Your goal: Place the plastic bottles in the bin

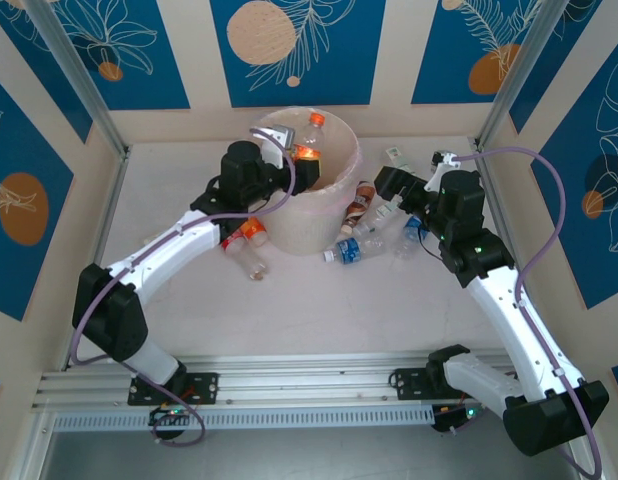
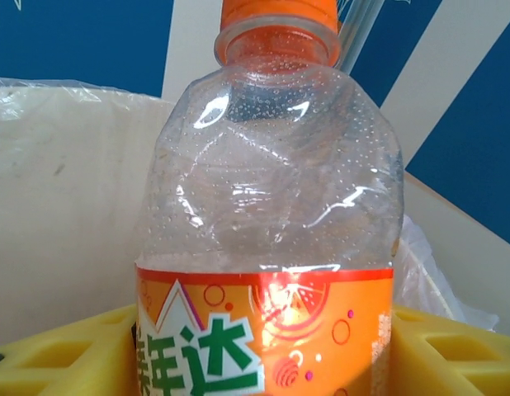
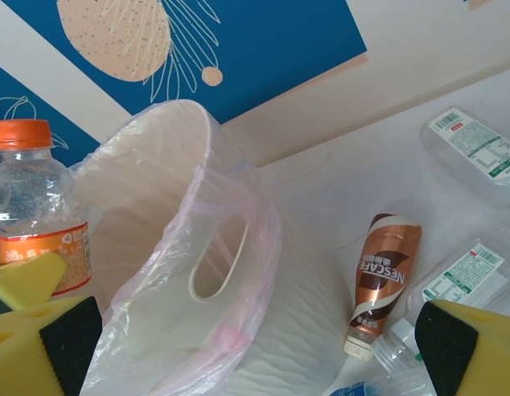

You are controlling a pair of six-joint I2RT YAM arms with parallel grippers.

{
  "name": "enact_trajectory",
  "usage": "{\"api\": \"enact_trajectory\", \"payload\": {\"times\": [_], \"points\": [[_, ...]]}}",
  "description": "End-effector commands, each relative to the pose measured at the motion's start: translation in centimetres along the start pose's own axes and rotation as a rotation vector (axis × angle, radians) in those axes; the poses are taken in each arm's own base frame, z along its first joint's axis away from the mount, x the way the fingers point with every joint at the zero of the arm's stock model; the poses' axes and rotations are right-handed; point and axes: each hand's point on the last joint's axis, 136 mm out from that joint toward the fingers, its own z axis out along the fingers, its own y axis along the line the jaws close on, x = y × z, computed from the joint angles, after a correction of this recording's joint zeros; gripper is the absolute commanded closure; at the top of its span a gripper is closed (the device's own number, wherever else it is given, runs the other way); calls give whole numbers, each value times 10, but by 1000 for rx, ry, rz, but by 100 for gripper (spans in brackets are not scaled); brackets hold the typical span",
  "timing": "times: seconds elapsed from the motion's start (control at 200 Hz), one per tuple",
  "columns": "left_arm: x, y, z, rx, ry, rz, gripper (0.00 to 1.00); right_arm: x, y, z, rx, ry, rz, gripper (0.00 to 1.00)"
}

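From the top camera I see the left end effector (image 1: 299, 153) releasing a small clear plastic bottle with an orange label and orange cap (image 1: 309, 140). The bottle is above the opening of the large round pale pink-cream bin (image 1: 309, 230), near the middle. Two crushed clear bottles with red-orange labels (image 1: 247, 240) lie on the pale counter (image 1: 319, 310) just left of the bin. To its right lie a brown Nescafe bottle (image 1: 361, 205), a clear blue-labelled bottle (image 1: 344, 250) and a few more clear ones, with the right end effector (image 1: 387, 183) near them. On the left wrist camera the orange-labelled bottle (image 2: 267, 206) stands upright with a dented shoulder, with its label between my opening yellow pads (image 2: 57, 355). The bin's cream inner wall (image 2: 65, 214) and thin plastic liner (image 2: 40, 87) are behind it. On the right wrist camera the right end effector's fingers (image 3: 469, 346) stand wide apart, released, with nothing clamped. The bin (image 3: 263, 330) sits between them, with the orange-labelled bottle (image 3: 32, 206) at its left edge. The Nescafe bottle (image 3: 383, 280) lies on the counter just right of the bin, beside clear bottles with white-and-green labels (image 3: 474, 153).
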Motion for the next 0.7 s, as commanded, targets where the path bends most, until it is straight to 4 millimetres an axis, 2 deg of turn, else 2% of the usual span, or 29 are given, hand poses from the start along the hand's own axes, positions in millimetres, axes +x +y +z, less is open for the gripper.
{"api": "enact_trajectory", "payload": {"times": [0.0,0.11,0.215,0.465,0.695], "points": [[-5,-16,-8,58,-24,21,30,0,-10,1,38,-8,12,0],[-9,-20,-17,79,-45,6,20,1,-12,2,43,-5,14,0],[-16,-28,-27,108,-74,11,16,3,-14,3,48,1,16,0],[-30,-29,-45,82,-121,10,0,7,-19,10,64,20,16,0],[-48,-37,-64,94,-158,14,0,17,-46,23,168,58,45,0]]}}
